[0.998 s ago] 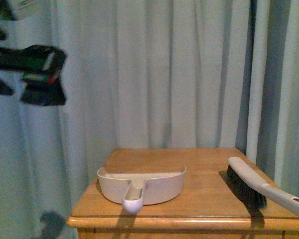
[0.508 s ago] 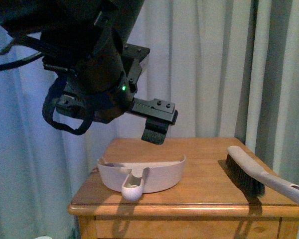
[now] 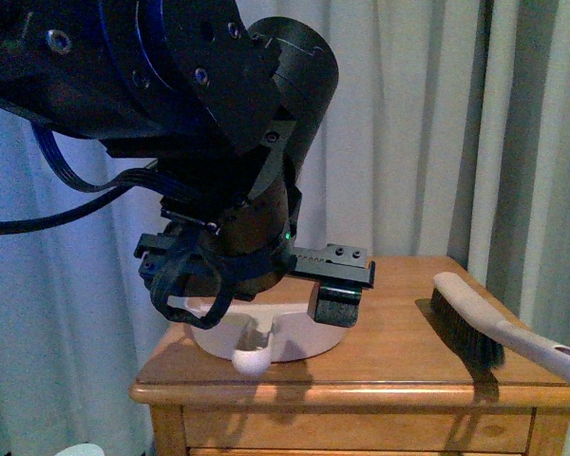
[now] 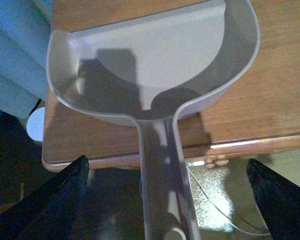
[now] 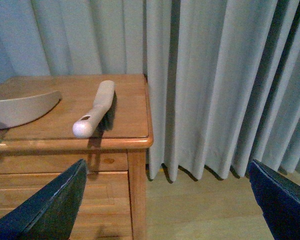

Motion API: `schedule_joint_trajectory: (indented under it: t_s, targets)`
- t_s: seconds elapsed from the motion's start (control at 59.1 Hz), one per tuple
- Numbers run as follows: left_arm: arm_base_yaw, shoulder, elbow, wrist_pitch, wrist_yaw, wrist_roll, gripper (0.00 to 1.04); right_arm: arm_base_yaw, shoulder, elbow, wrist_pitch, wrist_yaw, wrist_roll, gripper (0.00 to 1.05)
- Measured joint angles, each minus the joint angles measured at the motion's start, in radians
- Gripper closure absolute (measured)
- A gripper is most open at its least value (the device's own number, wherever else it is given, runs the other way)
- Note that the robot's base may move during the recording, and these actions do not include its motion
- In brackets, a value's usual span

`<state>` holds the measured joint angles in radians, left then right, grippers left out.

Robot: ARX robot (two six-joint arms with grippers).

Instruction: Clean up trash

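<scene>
The wad of white tissue paper does not clearly show. A small white round thing (image 4: 35, 125) lies on the floor beside the table, and I cannot tell what it is. My left gripper (image 4: 172, 200) is open, its fingers wide on either side of the handle of a beige dustpan (image 4: 155, 55), which holds nothing. In the front view the left arm fills the upper left, and one black finger (image 3: 337, 306) hangs just in front of the dustpan (image 3: 266, 340). My right gripper (image 5: 165, 207) is open and empty, held back in front of the table's right end, higher than the table top.
The dustpan sits on a small wooden table (image 3: 399, 366) with its handle over the front edge. A hand brush (image 3: 475, 328) lies at the table's right side, its handle past the edge; it also shows in the right wrist view (image 5: 97, 107). Grey curtains (image 5: 215, 75) hang behind and to the right.
My left arm has swung in from the upper left and come down over the dustpan, now covering much of the front view. The dustpan and brush have not moved.
</scene>
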<state>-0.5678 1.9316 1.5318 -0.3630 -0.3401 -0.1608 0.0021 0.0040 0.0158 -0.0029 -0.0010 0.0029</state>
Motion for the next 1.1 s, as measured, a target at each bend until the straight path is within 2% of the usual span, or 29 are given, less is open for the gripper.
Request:
schedule_joint_trajectory:
  t_s: [1.015,1.1]
  targets:
    - [-0.002,0.118,0.003,0.057,-0.005,0.023,0.08,0.0,0.0,0.0,0.0,0.0,0.0,0.07]
    - [-0.002,0.118,0.009,0.061,-0.007,0.037,0.18,0.0,0.0,0.0,0.0,0.0,0.0,0.07]
